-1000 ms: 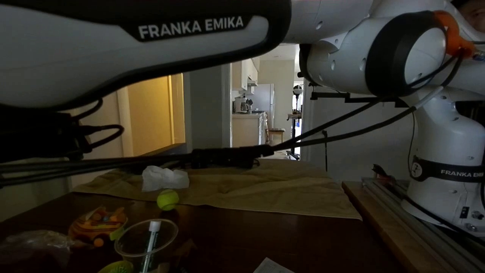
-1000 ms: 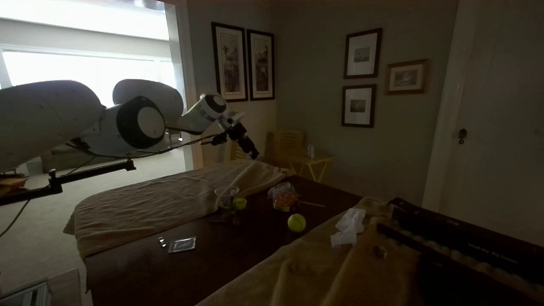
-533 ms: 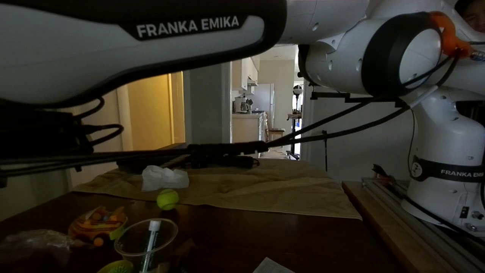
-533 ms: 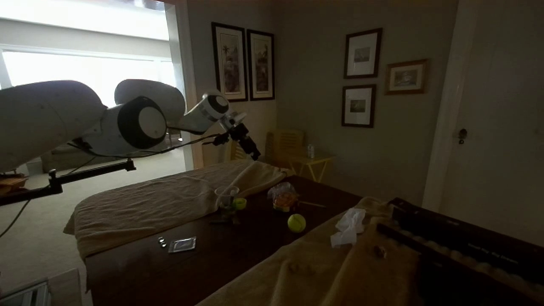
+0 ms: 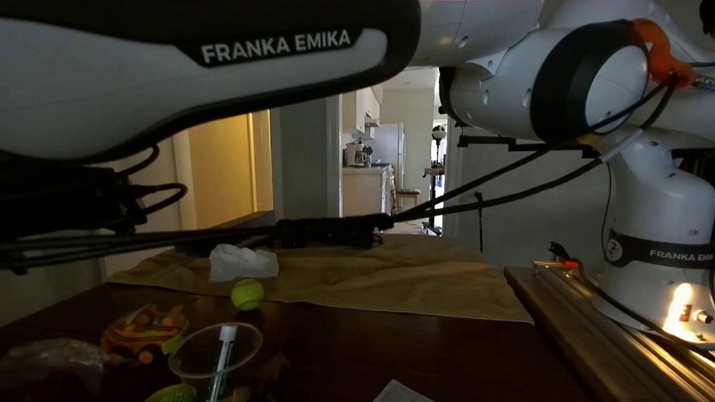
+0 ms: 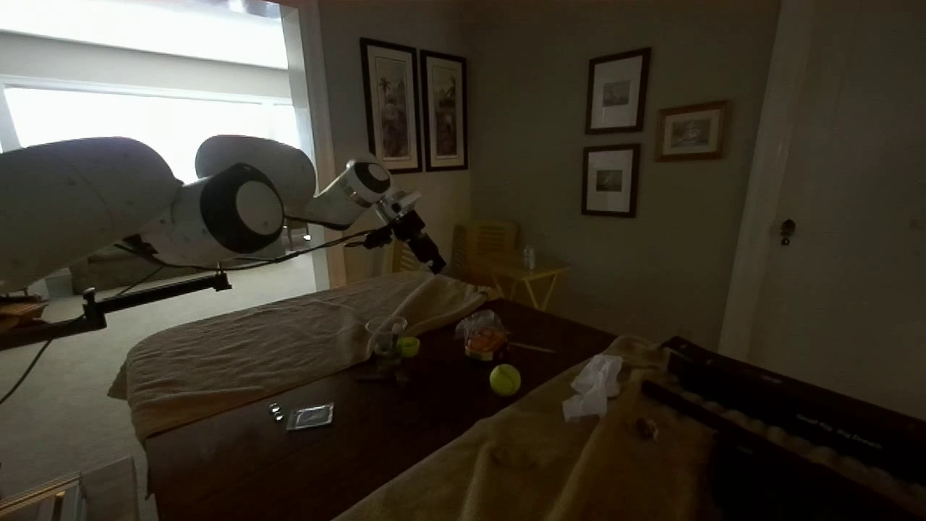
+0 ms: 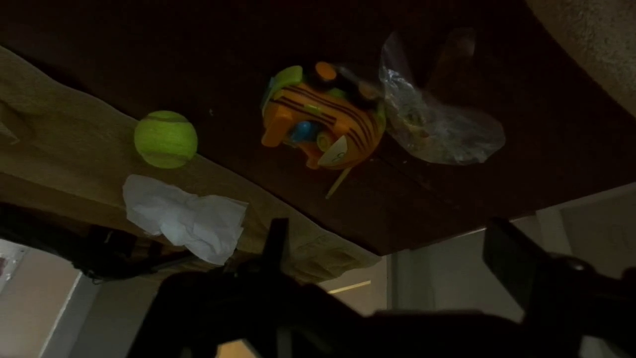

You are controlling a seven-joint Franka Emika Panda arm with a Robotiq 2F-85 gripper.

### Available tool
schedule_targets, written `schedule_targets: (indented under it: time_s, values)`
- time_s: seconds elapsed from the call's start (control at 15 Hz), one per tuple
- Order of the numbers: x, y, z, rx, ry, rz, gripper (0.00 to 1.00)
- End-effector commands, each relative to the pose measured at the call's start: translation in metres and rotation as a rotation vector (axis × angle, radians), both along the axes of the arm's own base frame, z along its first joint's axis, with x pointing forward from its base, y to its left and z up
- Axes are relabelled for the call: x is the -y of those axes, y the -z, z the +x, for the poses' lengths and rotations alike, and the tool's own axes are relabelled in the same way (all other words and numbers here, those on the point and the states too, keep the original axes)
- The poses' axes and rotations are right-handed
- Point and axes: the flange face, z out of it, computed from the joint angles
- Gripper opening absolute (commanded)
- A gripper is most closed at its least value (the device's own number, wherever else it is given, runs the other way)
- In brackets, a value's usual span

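So in the wrist view the gripper (image 7: 388, 223) had its fingers spread wide with nothing between them, and in an exterior view it hung up above the dark table (image 6: 289, 470), touching nothing that I could see. Nearest thing I could pick out was the orange tiger-striped toy (image 7: 323, 124), sitting on the tabletop with a tennis ball (image 7: 166, 139) off to one side and a crumpled plastic bag (image 7: 442, 124) on the other. The bag looked right up by the toy, but it was too dim to tell if they actually touched. A thin stick (image 7: 338, 183) showed just beside the toy too, and a white tissue (image 7: 184, 216) lay on the tan cloth (image 7: 64, 124) past the ball. My read: this was the approach stage, nothing grabbed. A reach for the toy would've called for coming down a fair bit, lining the jaws up across its body and staying off that bag, since loose film could easily snag a finger. I'd also have watched the clear cup (image 6: 381, 337) not far away, which seemed pretty easy to knock over.
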Motion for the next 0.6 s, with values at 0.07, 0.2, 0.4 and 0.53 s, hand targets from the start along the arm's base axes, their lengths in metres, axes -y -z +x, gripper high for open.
schedule_targets:
  time_s: [0.07, 0.2, 0.4, 0.53]
  values:
    - [0.020, -0.002, 0.005, -0.039, 0.065, 0.024, 1.00]
    - [0.030, 0.000, 0.009, -0.052, 0.079, 0.034, 1.00]
    - [0.051, 0.005, 0.013, -0.082, 0.161, 0.065, 1.00]
    - [0.065, 0.010, 0.013, -0.112, 0.233, 0.077, 1.00]
